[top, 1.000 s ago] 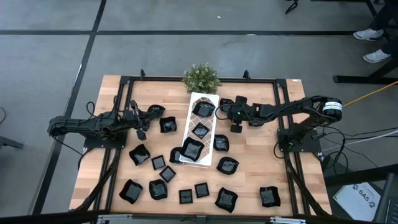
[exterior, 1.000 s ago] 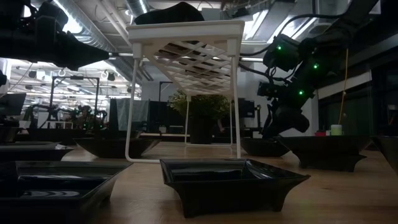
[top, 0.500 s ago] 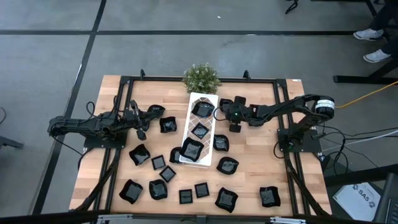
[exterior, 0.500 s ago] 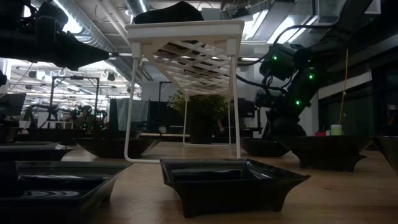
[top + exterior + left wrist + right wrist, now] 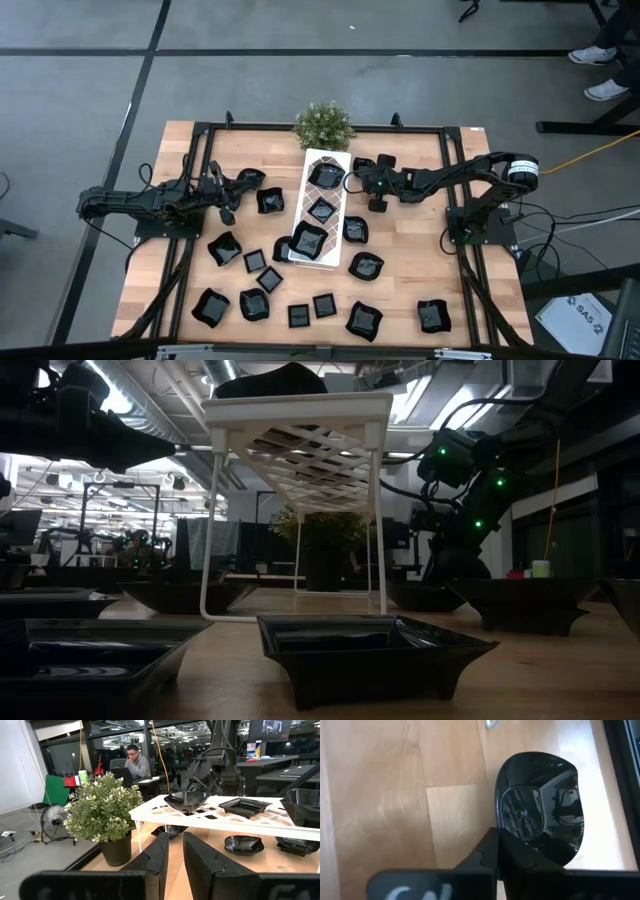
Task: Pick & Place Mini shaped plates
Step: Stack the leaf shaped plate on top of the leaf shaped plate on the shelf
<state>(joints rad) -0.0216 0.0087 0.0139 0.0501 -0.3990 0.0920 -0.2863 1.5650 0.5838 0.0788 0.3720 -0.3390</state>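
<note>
Many mini shaped plates (image 5: 362, 266) across wooden table (image 5: 410, 250); right end effector (image 5: 366, 182) closed on a black plate's rim; office behind.

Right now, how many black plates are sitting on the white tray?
3 black plates on the white tray: one at the end nearest the plant, one in the middle, one at the opposite end. None appear hidden.

Wooden table (image 5: 410, 255): black dishes (image 5: 363, 266), white tray (image 5: 337, 217), plant (image 5: 322, 124)

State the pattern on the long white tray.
A diamond lattice of cut-outs across the white tray, clearest in the left wrist view; the low view shows it from beneath.
</note>
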